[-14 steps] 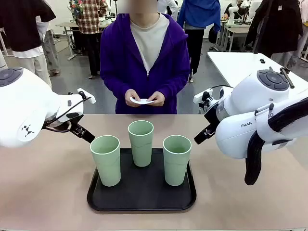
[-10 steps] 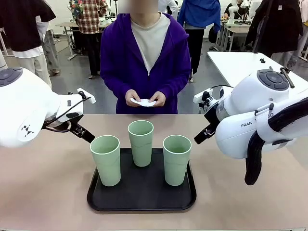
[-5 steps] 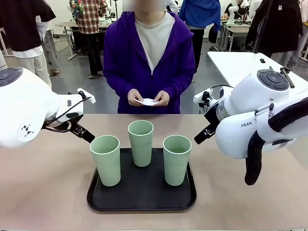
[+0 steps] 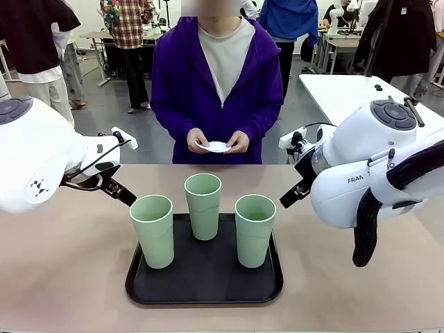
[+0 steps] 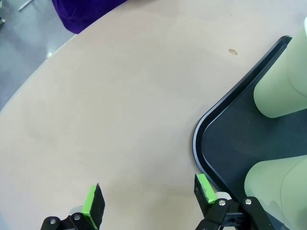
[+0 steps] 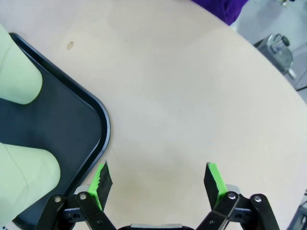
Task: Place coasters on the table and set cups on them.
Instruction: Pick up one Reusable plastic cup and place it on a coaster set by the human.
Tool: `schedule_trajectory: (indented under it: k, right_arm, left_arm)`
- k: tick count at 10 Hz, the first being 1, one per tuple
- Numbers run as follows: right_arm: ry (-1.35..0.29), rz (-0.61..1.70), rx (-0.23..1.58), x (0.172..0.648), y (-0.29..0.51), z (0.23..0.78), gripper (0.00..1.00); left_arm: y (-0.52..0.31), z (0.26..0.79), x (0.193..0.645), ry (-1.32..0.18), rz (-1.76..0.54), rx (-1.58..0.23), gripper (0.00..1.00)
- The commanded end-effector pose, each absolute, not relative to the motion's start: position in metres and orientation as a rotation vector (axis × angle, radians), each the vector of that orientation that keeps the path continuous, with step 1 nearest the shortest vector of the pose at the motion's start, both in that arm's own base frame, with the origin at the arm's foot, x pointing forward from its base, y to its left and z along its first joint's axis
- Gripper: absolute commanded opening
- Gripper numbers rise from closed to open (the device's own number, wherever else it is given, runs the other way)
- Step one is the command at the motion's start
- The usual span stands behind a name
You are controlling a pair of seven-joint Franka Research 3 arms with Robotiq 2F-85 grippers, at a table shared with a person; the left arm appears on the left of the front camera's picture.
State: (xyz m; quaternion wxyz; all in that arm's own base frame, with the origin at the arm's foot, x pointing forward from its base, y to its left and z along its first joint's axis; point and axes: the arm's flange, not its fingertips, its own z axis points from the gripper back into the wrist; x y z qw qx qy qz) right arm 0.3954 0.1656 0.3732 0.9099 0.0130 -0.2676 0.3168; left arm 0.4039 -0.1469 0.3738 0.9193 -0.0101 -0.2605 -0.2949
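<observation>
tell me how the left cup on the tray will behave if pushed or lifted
The left cup is tall with a narrow base and looks empty, so a push near its rim would probably tip it. It looks like thin plastic, likely light and somewhat squashable. Its wall widens upward, which should help a side grip hold.

Black letters "FRAN" stand on my right arm's white casing [image 4: 362, 179]; the rest is covered.

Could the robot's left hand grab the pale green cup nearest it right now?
Probably yes: the open, empty left hand hovers just beside that pale green plastic tumbler, with nothing between them.
</observation>
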Motion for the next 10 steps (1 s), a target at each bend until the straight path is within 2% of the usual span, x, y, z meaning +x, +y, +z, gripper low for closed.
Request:
schedule_trajectory:
  k: [1, 4, 6, 7, 8, 9, 10]
  right_arm:
    - [-0.464, 0.648, 0.033, 0.38, 0.156, 0.398, 1.0]
    - [-0.312, 0.6, 0.006, 0.314, 0.141, 0.448, 1.0]
    - [-0.227, 0.601, 0.046, 0.267, 0.139, 0.454, 1.0]
    - [-0.205, 0.61, 0.043, 0.259, 0.137, 0.445, 1.0]
    - [-0.182, 0.65, -0.283, 0.262, 0.135, 0.43, 1.0]
    - [-0.221, 0.622, 0.017, 0.291, 0.145, 0.474, 1.0]
    - [-0.221, 0.622, 0.017, 0.291, 0.145, 0.474, 1.0]
  left_arm:
    - [-0.125, 0.409, 0.392, -0.483, -0.607, -0.005, 1.0]
    - [-0.106, 0.445, 0.336, -0.319, -0.601, -0.037, 1.0]
    - [-0.108, 0.45, 0.294, -0.225, -0.602, -0.064, 1.0]
    - [-0.109, 0.45, 0.282, -0.23, -0.572, -0.002, 1.0]
    - [-0.114, 0.458, 0.333, -0.259, -0.596, -0.039, 1.0]
    - [-0.114, 0.458, 0.333, -0.259, -0.596, -0.039, 1.0]
    - [-0.114, 0.458, 0.333, -0.259, -0.596, -0.039, 1.0]
